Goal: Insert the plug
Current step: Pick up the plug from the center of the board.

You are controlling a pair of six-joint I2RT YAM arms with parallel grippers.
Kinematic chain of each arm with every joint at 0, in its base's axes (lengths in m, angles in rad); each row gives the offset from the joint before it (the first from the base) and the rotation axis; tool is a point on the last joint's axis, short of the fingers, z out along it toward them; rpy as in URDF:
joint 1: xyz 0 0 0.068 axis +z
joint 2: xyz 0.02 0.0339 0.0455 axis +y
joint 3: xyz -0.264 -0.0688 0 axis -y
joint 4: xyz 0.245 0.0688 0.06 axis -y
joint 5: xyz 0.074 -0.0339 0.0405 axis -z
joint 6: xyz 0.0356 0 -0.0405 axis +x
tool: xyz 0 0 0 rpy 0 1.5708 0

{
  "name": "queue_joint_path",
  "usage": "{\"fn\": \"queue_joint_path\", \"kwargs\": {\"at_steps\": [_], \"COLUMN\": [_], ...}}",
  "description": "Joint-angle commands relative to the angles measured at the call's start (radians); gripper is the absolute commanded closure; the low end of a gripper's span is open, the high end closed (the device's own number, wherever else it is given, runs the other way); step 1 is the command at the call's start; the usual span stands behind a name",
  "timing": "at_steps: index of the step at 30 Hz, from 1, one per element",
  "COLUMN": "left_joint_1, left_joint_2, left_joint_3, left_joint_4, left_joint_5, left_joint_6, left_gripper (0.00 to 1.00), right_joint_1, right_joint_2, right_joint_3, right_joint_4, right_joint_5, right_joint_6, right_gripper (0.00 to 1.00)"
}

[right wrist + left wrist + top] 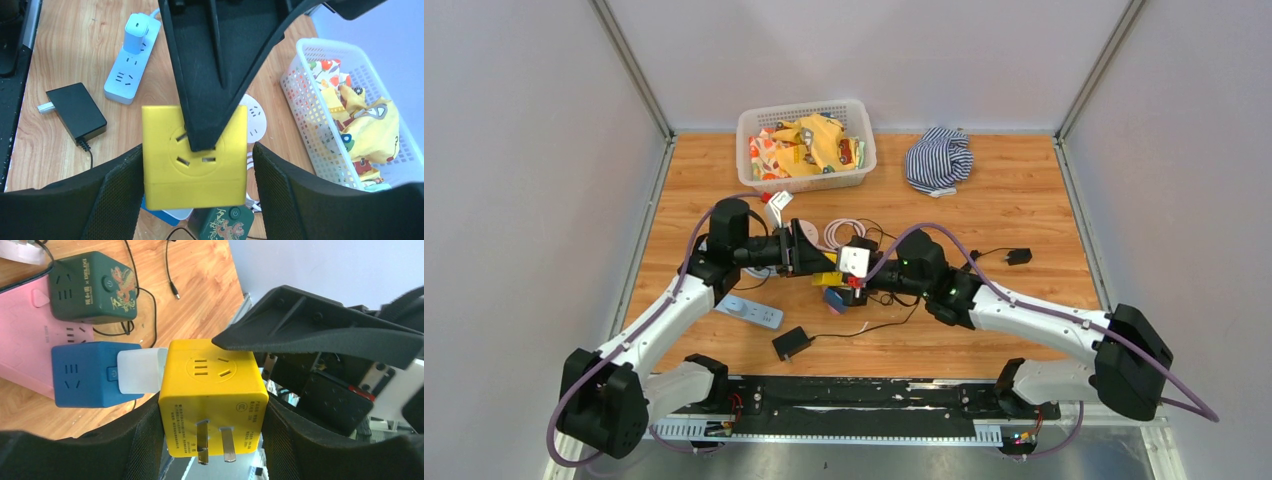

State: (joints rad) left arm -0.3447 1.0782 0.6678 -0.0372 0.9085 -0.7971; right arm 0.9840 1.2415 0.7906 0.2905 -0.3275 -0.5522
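Note:
My left gripper point(212, 412) is shut on a yellow cube adapter point(212, 390), its two metal prongs facing the wrist camera. It holds the cube above the table middle point(829, 279). My right gripper point(197, 157) is open, its fingers either side of the same cube point(192, 170), with a small gap at the right finger. One left finger point(215, 75) lies across the cube's socket face. Below sit a blue cube socket point(82, 372) with a white plug point(140, 371) in it and a dark green cube socket point(92, 287).
A pink power strip point(20, 340) lies under the cubes. A white power strip point(749, 312) and a black adapter point(792, 343) lie near left. A white basket point(804, 107) of packets and a striped cloth point(939, 158) sit at the back.

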Motion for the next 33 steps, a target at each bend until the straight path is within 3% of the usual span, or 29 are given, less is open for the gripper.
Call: {"fn": "queue_joint_path", "kwargs": {"at_steps": [1,9,13,19,26,33], "left_joint_1": [-0.007,-0.007,-0.007,-0.007,-0.007,-0.007], "left_joint_2": [-0.041,-0.08,-0.083,-0.092,-0.102,-0.12], "left_joint_3": [0.051,0.088,0.113,0.128,0.134,0.148], "left_joint_4": [0.01,0.011,0.011,0.013,0.019,0.02], "left_joint_5": [0.084,0.113,0.128,0.143,0.131,0.122], "left_joint_6": [-0.049,-0.099,-0.12,-0.146,-0.178,-0.198], "left_gripper": [1.0,1.0,1.0,1.0,1.0,1.0], "right_joint_1": [-0.05,-0.145,-0.162,-0.183,-0.216,-0.216], "right_joint_2": [-0.048,-0.018,0.016,0.081,0.174,0.179], "right_joint_3": [-0.083,-0.198,-0.219,-0.24,-0.276,-0.285], "right_joint_4": [0.213,0.541,0.671,0.896,1.209,1.265], "right_joint_5": [-0.143,-0.31,-0.347,-0.411,-0.433,-0.435], "right_joint_6": [0.055,0.185,0.198,0.284,0.448,0.473], "right_gripper": [0.24,0.28,0.29,0.37,0.37,0.34]}}
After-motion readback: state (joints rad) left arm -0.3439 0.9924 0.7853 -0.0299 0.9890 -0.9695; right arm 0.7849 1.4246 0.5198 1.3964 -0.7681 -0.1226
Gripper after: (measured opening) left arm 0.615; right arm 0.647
